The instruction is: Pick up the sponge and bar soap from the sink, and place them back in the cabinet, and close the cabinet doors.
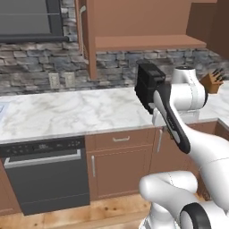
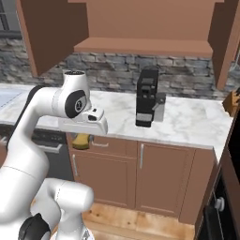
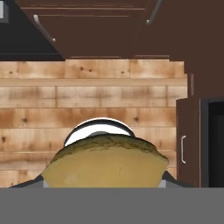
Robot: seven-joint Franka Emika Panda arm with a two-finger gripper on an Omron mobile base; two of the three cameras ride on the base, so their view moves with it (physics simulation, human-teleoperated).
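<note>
Yellow sponge clamped in the claw, hanging below desk edge. Transport step. Next: lift it up onto the open cabinet shelf.

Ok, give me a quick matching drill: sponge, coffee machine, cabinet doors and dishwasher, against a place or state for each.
Things:
1. sponge
2. coffee machine
3. cabinet doors
4. dishwasher

Place or state:
A. swung open
B. held in the claw
C. under the counter
D. standing on the counter

Pairs: 1-B, 2-D, 3-A, 4-C.
</note>
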